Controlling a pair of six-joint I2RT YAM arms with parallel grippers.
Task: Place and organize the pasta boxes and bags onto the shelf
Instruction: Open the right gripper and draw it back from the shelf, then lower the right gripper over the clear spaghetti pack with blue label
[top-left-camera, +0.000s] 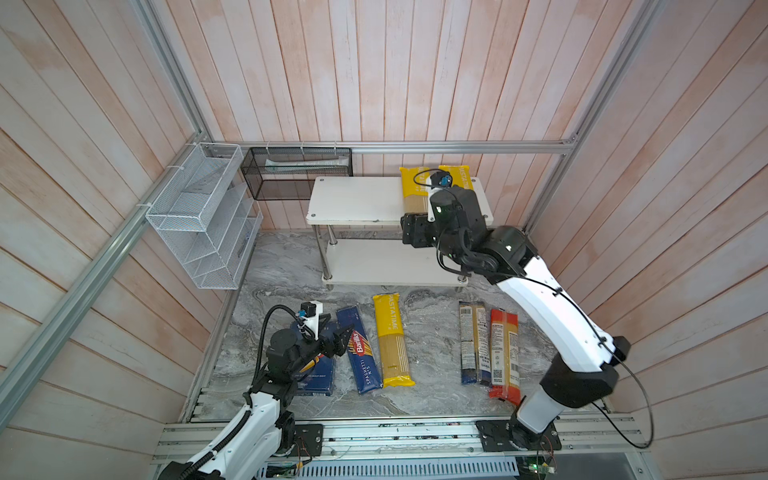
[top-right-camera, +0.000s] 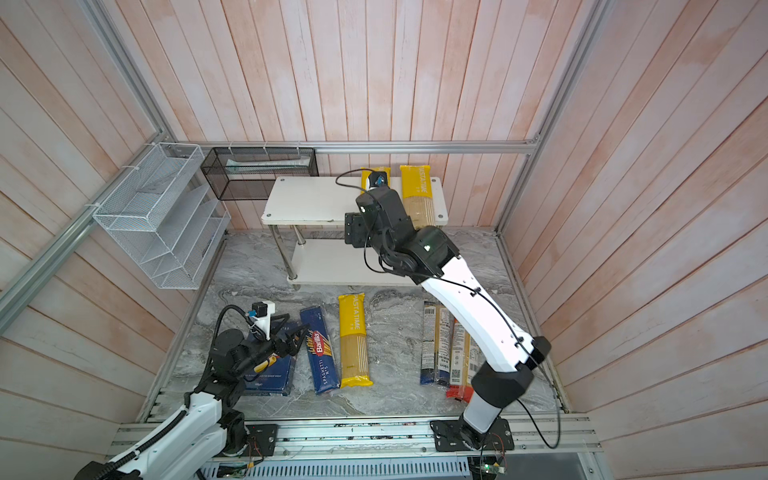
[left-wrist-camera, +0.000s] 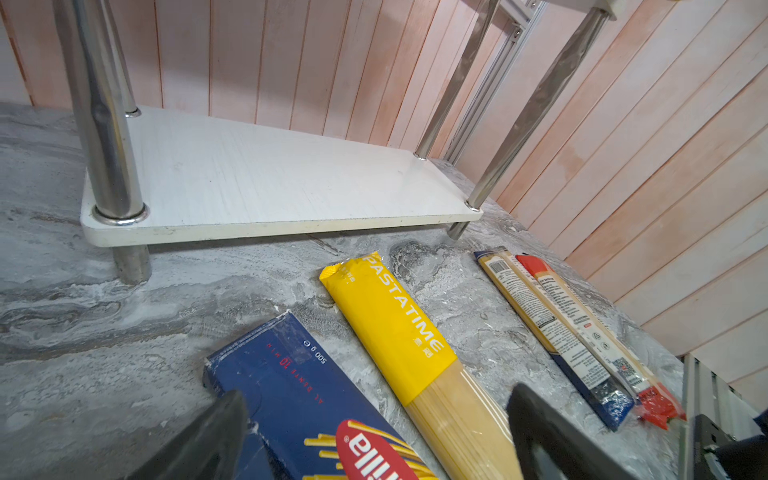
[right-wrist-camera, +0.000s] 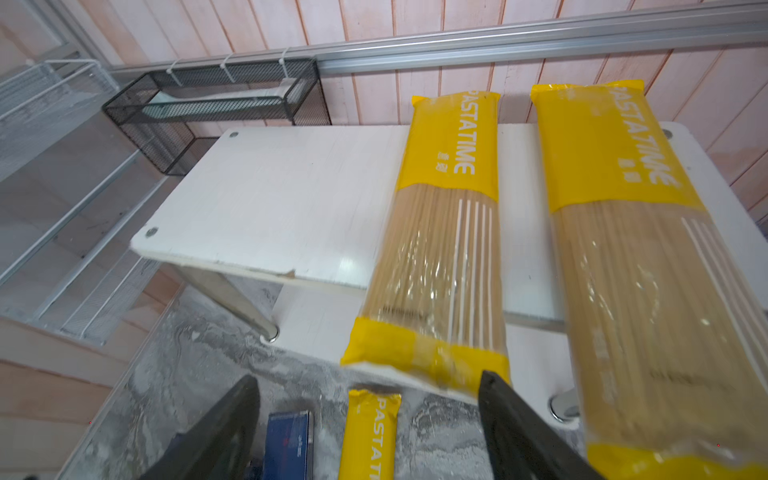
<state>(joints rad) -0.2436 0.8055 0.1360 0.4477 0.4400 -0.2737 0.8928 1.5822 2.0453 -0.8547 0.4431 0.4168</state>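
Right gripper (right-wrist-camera: 370, 415) stands wide open before the front edge of the shelf (top-left-camera: 374, 262) and has hold of nothing. One of its fingers (right-wrist-camera: 515, 424) is just beside the near end of a yellow bag (right-wrist-camera: 444, 232), and I cannot tell if they touch. This bag lies across the right half of the top board (right-wrist-camera: 291, 199), and a second yellow bag (right-wrist-camera: 623, 257) lies beside it, closer to the right end. Both hang out over the front edge. That is my main worry: if the gripper turns or draws back carelessly, the finger can catch the hanging end and pull the bag off the board, down to the bench (top-left-camera: 436, 345). The bags look long for this board, so I judge that even a small push may tip one over the edge.

Left gripper (left-wrist-camera: 376, 395) is open too and empty, above the Spaghetti box (top-left-camera: 359, 351) near the front left corner of the bench. The Rigatoni box (top-left-camera: 320, 374) lies close on one side and the third yellow bag (top-left-camera: 392, 338) close on the other, so a finger can come down on a neighbour instead of beside the box. The blue-ended clear bag (top-left-camera: 473, 340) and the red-ended clear bag (top-left-camera: 505, 353) lie touching near the front right corner; lifting one may drag the other.
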